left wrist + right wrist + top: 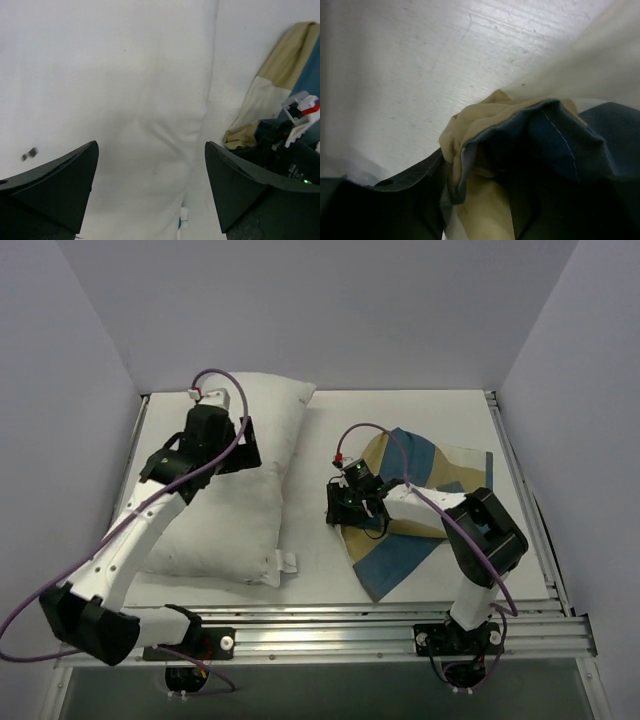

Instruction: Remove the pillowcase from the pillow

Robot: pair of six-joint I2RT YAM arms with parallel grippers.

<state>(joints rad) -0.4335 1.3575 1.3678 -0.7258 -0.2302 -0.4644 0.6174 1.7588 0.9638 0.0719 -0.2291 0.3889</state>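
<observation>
Our left fingers [55, 185] hang spread wide over the pillow [235, 490] at 9 o'clock. Right fingers [395, 207] are pinching the pillowcase [405, 555] edge, bunched at 3 o'clock on the surface [318, 475].

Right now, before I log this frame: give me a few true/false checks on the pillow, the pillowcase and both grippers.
1. The pillowcase lies on the table apart from the pillow, on its right. True.
2. The left gripper is shut on the pillow. False: its fingers are spread wide over the pillow with nothing between them.
3. The right gripper has pillowcase fabric bunched between its fingers. True.
4. The pillow's tag sits at its far left corner. False: it is at the near right corner, towards the arm bases.
</observation>
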